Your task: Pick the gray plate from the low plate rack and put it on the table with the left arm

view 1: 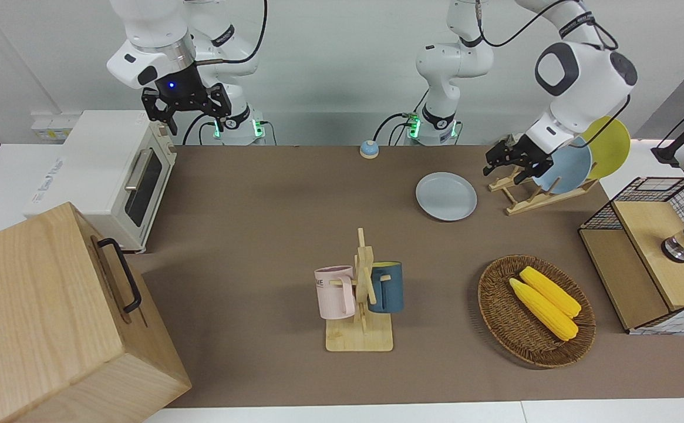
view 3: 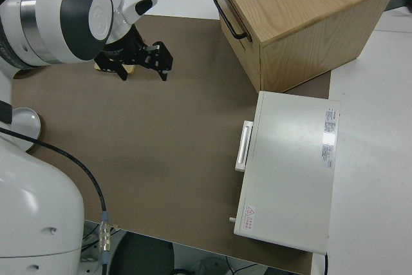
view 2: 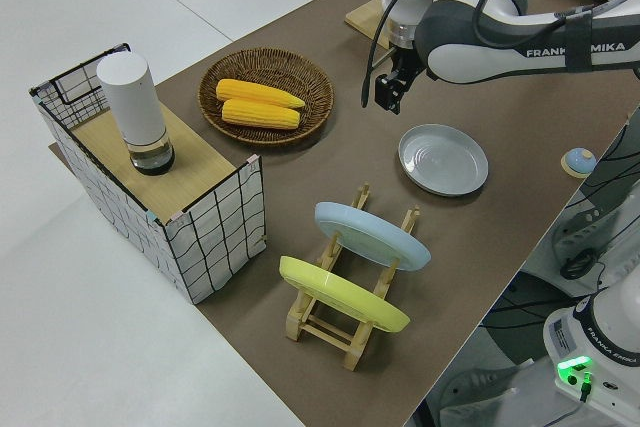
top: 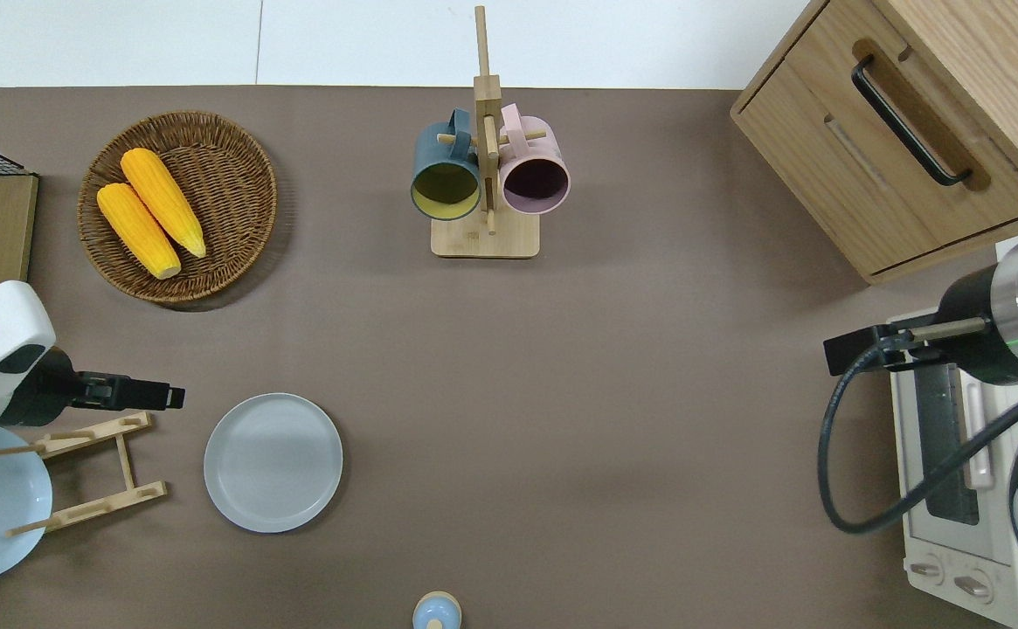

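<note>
The gray plate (view 1: pixel 446 196) lies flat on the brown table (view 1: pixel 271 223) beside the low plate rack (view 1: pixel 544 197); it also shows in the overhead view (top: pixel 273 461) and the left side view (view 2: pixel 443 159). My left gripper (view 1: pixel 494 166) is open and empty, raised in the air. In the overhead view the left gripper (top: pixel 175 397) is over the mat at the edge of the rack (top: pixel 89 472), apart from the plate. The rack holds a light blue plate (view 1: pixel 565 167) and a yellow plate (view 1: pixel 609 147). My right gripper (view 1: pixel 186 114) is open and parked.
A wooden mug stand (view 1: pixel 364 294) with two mugs stands mid-table. A wicker basket (view 1: pixel 494 317) with corn and a wire-sided box (view 1: pixel 653 258) are at the left arm's end. A toaster oven (view 1: pixel 113 170) and a wooden cabinet (view 1: pixel 54 317) are at the right arm's end. A small blue bell (view 1: pixel 369 149) sits near the robots.
</note>
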